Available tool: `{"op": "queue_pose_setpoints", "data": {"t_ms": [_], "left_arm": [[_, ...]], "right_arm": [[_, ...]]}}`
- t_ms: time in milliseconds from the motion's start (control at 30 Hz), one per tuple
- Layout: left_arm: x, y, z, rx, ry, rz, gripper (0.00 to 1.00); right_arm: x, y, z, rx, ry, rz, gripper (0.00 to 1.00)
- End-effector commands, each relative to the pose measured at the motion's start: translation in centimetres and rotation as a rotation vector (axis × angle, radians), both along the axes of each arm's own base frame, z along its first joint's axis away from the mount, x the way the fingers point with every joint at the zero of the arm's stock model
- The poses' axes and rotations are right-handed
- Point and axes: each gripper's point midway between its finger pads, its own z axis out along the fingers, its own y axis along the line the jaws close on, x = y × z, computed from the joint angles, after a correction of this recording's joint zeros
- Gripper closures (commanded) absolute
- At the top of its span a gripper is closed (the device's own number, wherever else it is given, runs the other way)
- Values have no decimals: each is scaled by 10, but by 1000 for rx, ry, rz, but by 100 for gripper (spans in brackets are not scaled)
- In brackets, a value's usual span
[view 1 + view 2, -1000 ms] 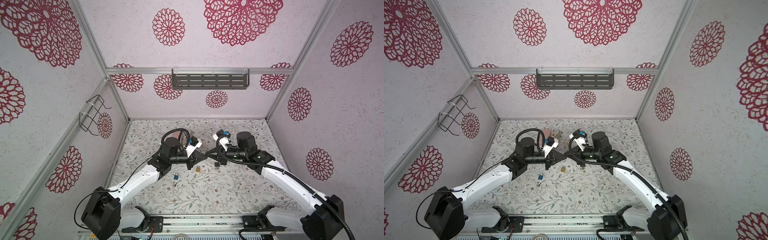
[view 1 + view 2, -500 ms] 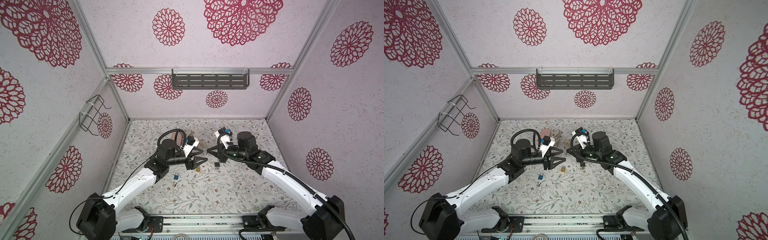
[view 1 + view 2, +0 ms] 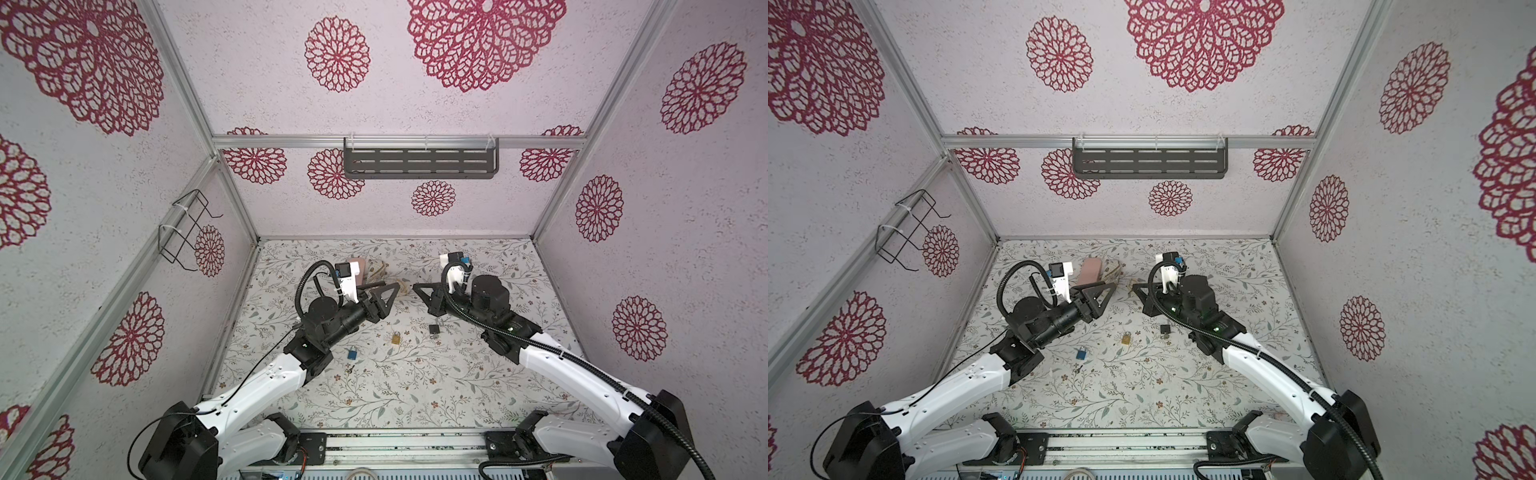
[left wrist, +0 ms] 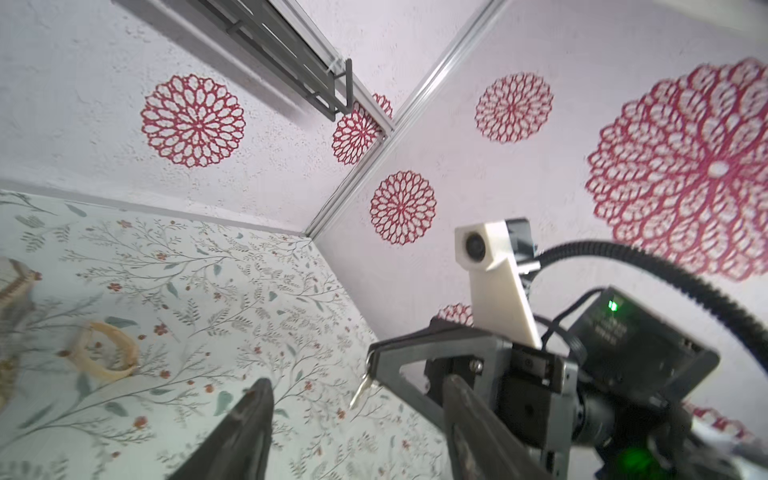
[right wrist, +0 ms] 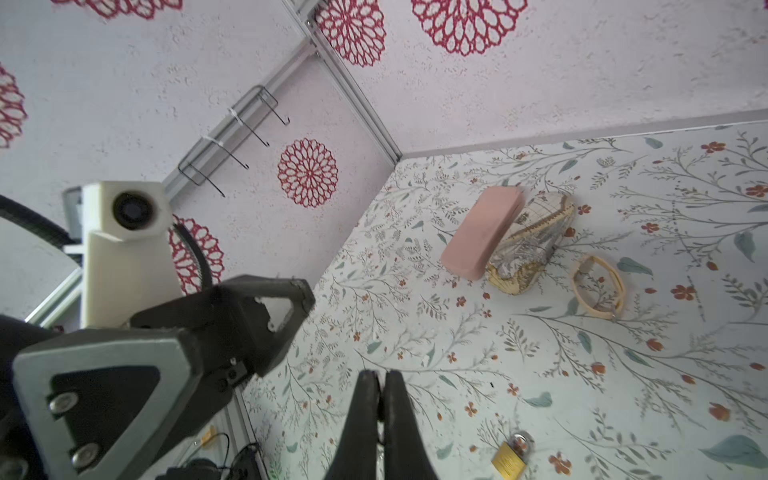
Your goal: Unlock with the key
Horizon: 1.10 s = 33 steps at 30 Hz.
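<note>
So, early days on this one. The right gripper [image 3: 417, 287] is pinched tight on the key [image 4: 360, 388], a little silver sliver poking out of its tip in the left wrist view, clear of the table [image 3: 478, 399]. That's the only part I'd call done: key in hand.

The left gripper [image 3: 388, 287] sits right across from it, tips near but not touching. Its jaws are wide and there's nothing in them.

No lock is held. Three lie on the table below the grippers:
- a brass lock [image 3: 395, 338] in the middle
- a blue lock [image 3: 352, 354] over toward the left arm
- a black lock [image 3: 434, 329] toward the right arm

There's also a speck [image 3: 350, 370] just by the blue lock that might be another key, but it's too small to tell. I can't tell which lock this key fits, or whether any shackle is popped.

What's left, I reckon, is pretty much everything that matters. A lock needs steadying (the empty left gripper looks like the obvious candidate), then the key has to line up with the keyway, go in and turn. It's thin and held right at the tip, so I'd guess it could twist in the grip.

The pink block [image 5: 482, 232] and ring [image 5: 598, 286] at the back look like clutter.
</note>
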Motion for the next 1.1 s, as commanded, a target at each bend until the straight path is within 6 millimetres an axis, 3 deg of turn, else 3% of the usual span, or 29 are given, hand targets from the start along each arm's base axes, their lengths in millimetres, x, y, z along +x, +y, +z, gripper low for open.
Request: {"op": "queue_pose_setpoints", "data": {"t_ms": [0,367,800,1067], "left_arm": [[11,9,15,-239,73,87,37],[11,-4,18,-392,87,33,47],[11,-16,24,-413,48,-22,69],[15,-19,18,-392,65,-17,78]], "right_arm": [[5,-5,50,229,-74,-105,100],[-1,4,58,417,-72,-116,100],[8,19,45,432,-15,-130,100],[7,24,50,443,-22,-115,100]]}}
